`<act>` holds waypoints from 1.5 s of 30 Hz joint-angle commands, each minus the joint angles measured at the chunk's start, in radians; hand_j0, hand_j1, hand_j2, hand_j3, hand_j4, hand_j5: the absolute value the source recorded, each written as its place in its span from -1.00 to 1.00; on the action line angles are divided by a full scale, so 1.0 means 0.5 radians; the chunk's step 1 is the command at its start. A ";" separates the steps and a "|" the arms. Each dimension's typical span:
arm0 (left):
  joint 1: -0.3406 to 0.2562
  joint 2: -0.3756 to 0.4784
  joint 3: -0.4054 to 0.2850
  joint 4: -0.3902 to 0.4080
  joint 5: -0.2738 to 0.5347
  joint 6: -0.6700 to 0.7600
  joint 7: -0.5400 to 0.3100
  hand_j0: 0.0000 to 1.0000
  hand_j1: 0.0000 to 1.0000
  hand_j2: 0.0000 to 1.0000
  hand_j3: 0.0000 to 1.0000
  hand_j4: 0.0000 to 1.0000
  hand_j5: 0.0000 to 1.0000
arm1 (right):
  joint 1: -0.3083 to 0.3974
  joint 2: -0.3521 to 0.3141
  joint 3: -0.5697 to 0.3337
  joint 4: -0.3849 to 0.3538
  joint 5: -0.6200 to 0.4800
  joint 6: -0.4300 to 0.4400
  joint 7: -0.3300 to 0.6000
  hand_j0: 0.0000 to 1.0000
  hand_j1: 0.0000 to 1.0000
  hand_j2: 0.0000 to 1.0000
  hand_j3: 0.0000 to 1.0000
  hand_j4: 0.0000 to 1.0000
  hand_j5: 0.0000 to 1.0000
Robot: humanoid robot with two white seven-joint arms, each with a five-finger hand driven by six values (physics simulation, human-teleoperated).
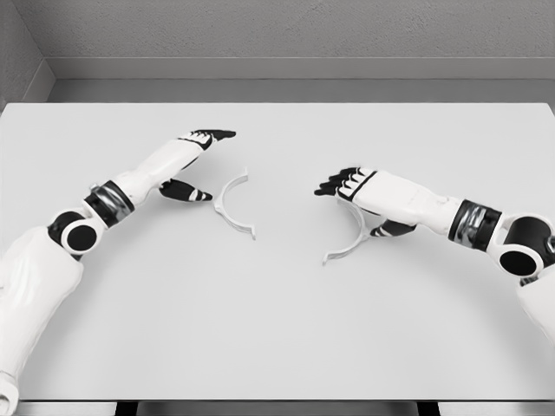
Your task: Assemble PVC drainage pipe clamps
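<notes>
White flat table [277, 329] holds it all. Left hand [192, 165] is just left of the left white curved plastic clamp half [229, 206], fingers spread, holding nothing. Right hand [364, 195] sits over the right white curved clamp half [347, 249], fingers loose, no grip seen. Both halves lie apart near the table's middle, so not joined yet; I think it's just starting. No words or labels to read.

Pale grey table [277, 338] across most of the frame, below a possibly concrete grey wall [286, 26] at top.
</notes>
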 commanded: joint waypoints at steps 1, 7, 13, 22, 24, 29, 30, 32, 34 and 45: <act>-0.003 -0.015 0.001 0.009 0.014 0.001 0.001 1.00 1.00 1.00 1.00 1.00 1.00 | 0.000 -0.006 0.001 -0.010 -0.015 0.005 -0.001 1.00 1.00 1.00 1.00 1.00 1.00; 0.000 -0.046 -0.002 0.012 0.011 0.001 0.001 1.00 1.00 1.00 1.00 1.00 1.00 | 0.003 0.000 0.004 0.002 -0.012 0.005 0.002 1.00 1.00 1.00 1.00 1.00 1.00; 0.000 -0.073 -0.002 -0.001 -0.002 0.001 0.001 1.00 1.00 1.00 1.00 1.00 1.00 | 0.015 -0.006 0.001 0.002 -0.012 0.005 -0.001 1.00 1.00 1.00 1.00 1.00 1.00; 0.000 -0.147 -0.002 -0.016 -0.035 0.001 0.001 1.00 1.00 1.00 1.00 1.00 1.00 | 0.003 0.009 0.035 0.069 0.006 0.005 0.002 1.00 1.00 1.00 1.00 1.00 1.00; 0.000 -0.159 -0.002 -0.016 -0.045 0.001 0.001 1.00 1.00 1.00 1.00 1.00 1.00 | 0.000 0.012 0.050 0.069 0.018 0.005 0.002 1.00 1.00 1.00 1.00 1.00 1.00; 0.000 -0.175 -0.002 -0.019 -0.045 0.001 0.001 1.00 1.00 1.00 1.00 1.00 1.00 | -0.006 0.018 0.075 0.069 0.018 0.005 0.002 1.00 1.00 1.00 1.00 1.00 1.00; 0.003 -0.175 -0.005 -0.022 -0.045 0.001 0.001 1.00 1.00 1.00 1.00 1.00 1.00 | -0.006 0.040 0.078 0.069 0.018 0.005 0.002 1.00 1.00 1.00 1.00 1.00 1.00; 0.003 -0.175 -0.002 -0.025 -0.048 0.001 -0.002 1.00 1.00 1.00 1.00 1.00 1.00 | -0.009 0.061 0.078 0.066 0.022 0.005 0.002 1.00 1.00 1.00 1.00 1.00 1.00; -0.003 -0.165 0.004 -0.025 -0.045 0.001 0.001 1.00 1.00 1.00 1.00 1.00 1.00 | -0.052 0.068 0.136 0.072 0.022 0.005 0.002 1.00 1.00 1.00 1.00 1.00 1.00; -0.058 -0.089 0.026 0.005 -0.039 0.001 0.001 1.00 1.00 1.00 1.00 1.00 1.00 | -0.083 0.123 0.173 0.063 0.028 0.005 0.054 1.00 1.00 1.00 1.00 1.00 1.00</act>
